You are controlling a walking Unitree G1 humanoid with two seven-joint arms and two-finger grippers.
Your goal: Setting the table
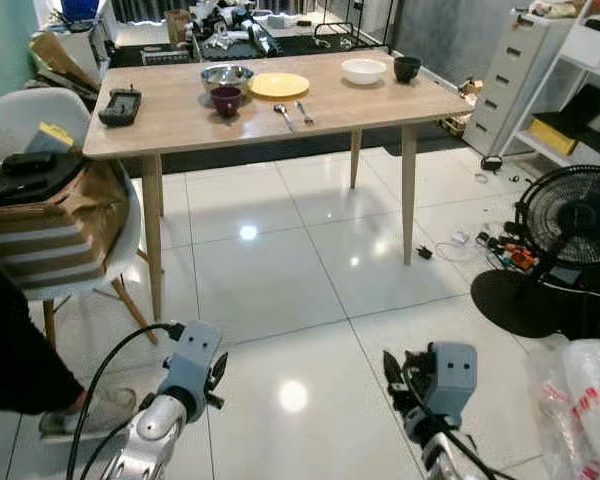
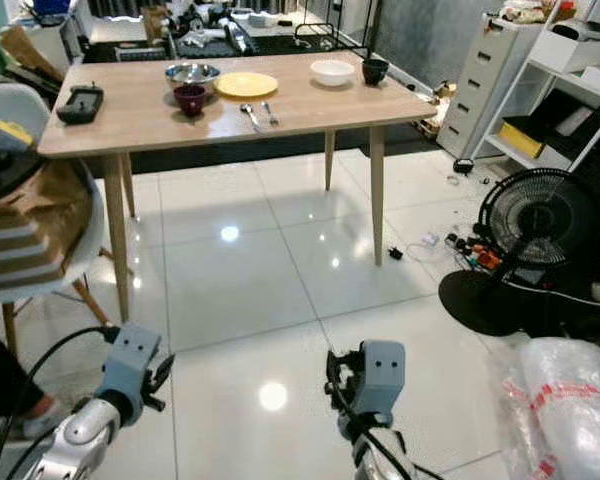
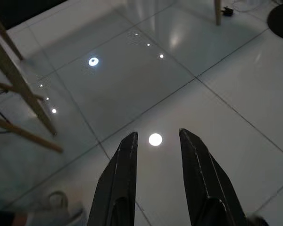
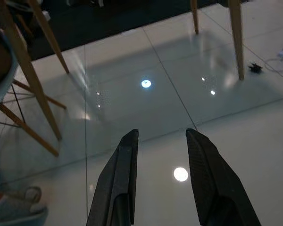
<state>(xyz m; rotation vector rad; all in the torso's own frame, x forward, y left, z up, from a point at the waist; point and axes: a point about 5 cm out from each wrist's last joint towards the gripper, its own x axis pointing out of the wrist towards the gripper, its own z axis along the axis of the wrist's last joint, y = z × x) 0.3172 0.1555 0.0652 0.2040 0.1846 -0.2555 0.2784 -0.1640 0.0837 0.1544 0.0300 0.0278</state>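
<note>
A light wooden desk (image 1: 180, 115) is seen standing on a glossy white tiled floor (image 1: 280, 280), and everything else is placed from it. On its top, toward the far edge, a steel bowl (image 1: 226, 75) is set beside a yellow plate (image 1: 279, 85), with a dark red bowl (image 1: 226, 99) just in front of the steel one. Two spoons (image 1: 292, 113) lie side by side in front of the plate. Further along the far edge a white bowl (image 1: 364, 70) and a dark cup (image 1: 407, 68) are placed near each other. At the desk's left end a black device (image 1: 120, 106) is laid flat.

Beside the left end a white chair (image 1: 40, 130) is loaded with a brown paper bag (image 1: 55, 225). To the right of the desk a white drawer unit (image 1: 510, 75) is seen, and nearer, a black floor fan (image 1: 565, 235) with cables (image 1: 500, 248) on the tiles.

The left gripper (image 3: 155, 155) and the right gripper (image 4: 160, 155) are held low over the tiles, well in front of the desk and well apart from the dishes. The fingers (image 3: 120, 183) of both are spread, with nothing held between them and only floor seen in the gap
</note>
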